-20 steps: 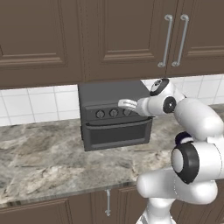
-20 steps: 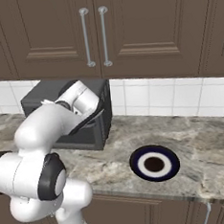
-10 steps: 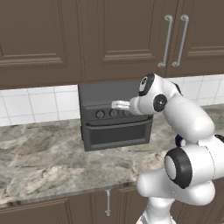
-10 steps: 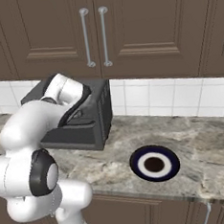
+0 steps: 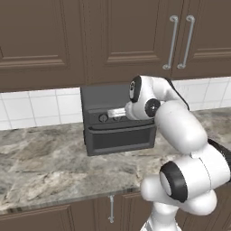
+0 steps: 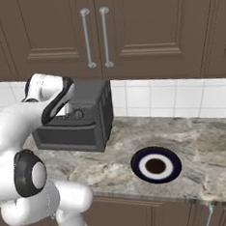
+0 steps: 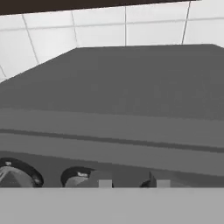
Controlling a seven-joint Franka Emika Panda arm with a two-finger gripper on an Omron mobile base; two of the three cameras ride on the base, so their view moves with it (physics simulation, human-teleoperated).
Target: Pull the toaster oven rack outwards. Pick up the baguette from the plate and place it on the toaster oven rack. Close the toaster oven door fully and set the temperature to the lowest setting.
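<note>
The toaster oven [image 5: 118,122] sat on the counter [image 5: 49,167] with its door [image 5: 121,139] shut, hiding whatever was inside. The hand [image 5: 111,113] hovered at the knob row, though its grip couldn't be made out. The plate [image 6: 156,164] lay empty, well apart.

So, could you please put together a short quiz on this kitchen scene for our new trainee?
1. True or false: the toaster oven door is shut.
2. What lies on the plate? A) a baguette B) nothing C) a fork
3. Fill in: the pincer is at the oven's row of ____.

Key: 1 true; 2 B; 3 knobs.
</note>
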